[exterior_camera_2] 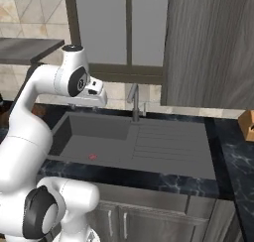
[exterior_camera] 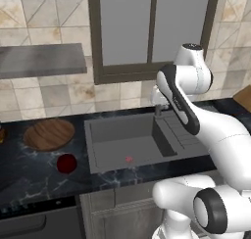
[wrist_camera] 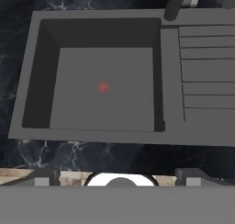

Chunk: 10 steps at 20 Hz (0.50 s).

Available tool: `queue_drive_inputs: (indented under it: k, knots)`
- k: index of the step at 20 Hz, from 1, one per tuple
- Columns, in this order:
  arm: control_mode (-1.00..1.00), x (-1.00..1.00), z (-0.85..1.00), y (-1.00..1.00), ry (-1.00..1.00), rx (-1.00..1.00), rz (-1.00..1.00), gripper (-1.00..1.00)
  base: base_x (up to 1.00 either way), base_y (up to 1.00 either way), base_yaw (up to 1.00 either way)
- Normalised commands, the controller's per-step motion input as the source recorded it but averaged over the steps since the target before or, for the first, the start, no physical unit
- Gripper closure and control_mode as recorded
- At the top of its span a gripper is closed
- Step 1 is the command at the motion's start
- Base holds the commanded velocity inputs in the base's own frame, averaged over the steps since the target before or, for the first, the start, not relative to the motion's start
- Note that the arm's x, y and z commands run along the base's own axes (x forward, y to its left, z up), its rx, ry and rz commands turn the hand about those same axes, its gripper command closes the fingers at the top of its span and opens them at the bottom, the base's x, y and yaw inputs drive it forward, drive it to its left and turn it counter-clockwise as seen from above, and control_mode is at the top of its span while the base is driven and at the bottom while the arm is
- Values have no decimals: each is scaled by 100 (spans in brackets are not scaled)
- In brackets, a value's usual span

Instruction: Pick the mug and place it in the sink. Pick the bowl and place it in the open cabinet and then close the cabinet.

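The dark red mug (exterior_camera: pixel 66 163) stands on the black marble counter left of the sink, near the front edge. Behind it lies the wide wooden bowl (exterior_camera: pixel 49 134). The grey sink (exterior_camera: pixel 127 140) with its ribbed drainboard (wrist_camera: pixel 206 71) holds nothing but the small red drain mark (wrist_camera: pixel 103 86). My gripper (wrist_camera: pixel 119 178) hangs open and empty high above the sink's front edge, looking straight down into the basin; its fingertips (wrist_camera: pixel 46 177) stand wide apart. The cabinet's dark wood-grain face (exterior_camera_2: pixel 213 47) rises at the right, and I cannot tell whether it is open.
The curved faucet (exterior_camera_2: pixel 134 99) stands behind the sink at the drainboard's corner. A grey shelf (exterior_camera: pixel 44 59) juts from the wall above the bowl. A brown box (exterior_camera_2: pixel 246 124) sits on the counter at the far right. A dark-framed window (exterior_camera: pixel 152 27) is behind the sink.
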Motion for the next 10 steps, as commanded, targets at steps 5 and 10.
queue_drive_inputs:
  k: [5, 10]
  knots:
    - [100, 0, 0, 0, 0, 0, 0, -100, 0, 42, -3]
    - [-100, 0, 0, 5, 0, 0, 0, -100, 0, 6, -1]
